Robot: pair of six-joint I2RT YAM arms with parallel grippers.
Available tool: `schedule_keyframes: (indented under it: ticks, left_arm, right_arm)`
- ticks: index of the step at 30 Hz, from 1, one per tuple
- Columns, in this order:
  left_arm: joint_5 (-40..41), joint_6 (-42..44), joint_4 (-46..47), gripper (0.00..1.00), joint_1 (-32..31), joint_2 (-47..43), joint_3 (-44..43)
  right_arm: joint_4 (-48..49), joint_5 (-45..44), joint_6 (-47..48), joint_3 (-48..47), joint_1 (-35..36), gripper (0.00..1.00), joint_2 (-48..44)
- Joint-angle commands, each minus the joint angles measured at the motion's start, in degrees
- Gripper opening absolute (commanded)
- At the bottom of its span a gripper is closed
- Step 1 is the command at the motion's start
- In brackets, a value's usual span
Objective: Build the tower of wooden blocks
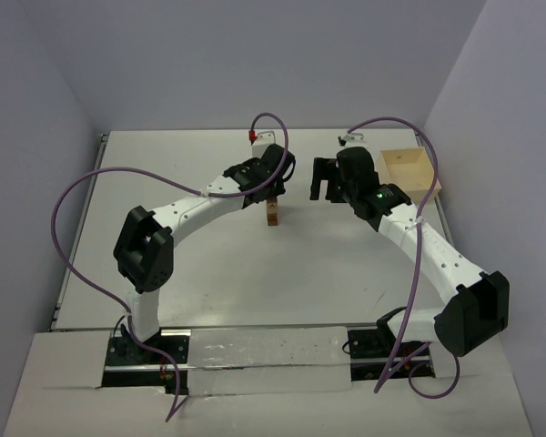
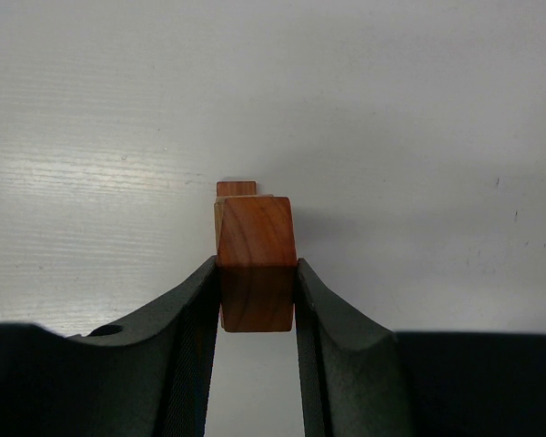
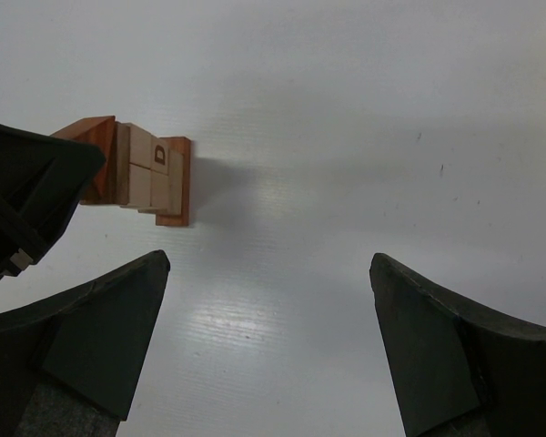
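Observation:
The wood block tower [image 1: 272, 215] stands mid-table as a narrow stack of small brown blocks. My left gripper [image 1: 271, 193] sits on top of it, shut on the reddish-brown top block [image 2: 255, 259], which rests over the lower blocks [image 2: 236, 188]. In the right wrist view the tower [image 3: 150, 177] shows side-on at upper left, pale blocks on a reddish base, with the reddish top block [image 3: 96, 137] partly hidden by the left gripper. My right gripper [image 1: 323, 187] is open and empty, hovering right of the tower; its fingers [image 3: 100, 337] stand wide apart.
A pale wooden square box [image 1: 411, 173] sits at the back right, behind my right arm. Purple cables loop over both arms. The table's far edge meets the wall behind the tower.

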State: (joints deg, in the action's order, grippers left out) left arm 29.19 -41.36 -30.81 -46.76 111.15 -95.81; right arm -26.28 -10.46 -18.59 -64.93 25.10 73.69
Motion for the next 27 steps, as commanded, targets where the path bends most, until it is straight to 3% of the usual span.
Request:
schedule_keyframes:
  ticks: [1, 18, 27]
  left_arm:
    - [0.52, 0.19, 0.66, 0.2, -0.29, -0.01, -1.01]
    - [0.6, 0.14, 0.4, 0.27, -0.26, 0.56, -1.05]
    - [0.28, 0.23, 0.42, 0.37, -0.26, 0.62, -0.9]
  right_arm:
    - [-0.26, 0.14, -0.31, -2.89, -0.44, 0.99, 0.14]
    - [-0.52, 0.01, -0.3, -3.54, -0.49, 0.99, 0.32]
    - [-0.61, 0.09, -0.22, -4.04, -0.49, 0.99, 0.55]
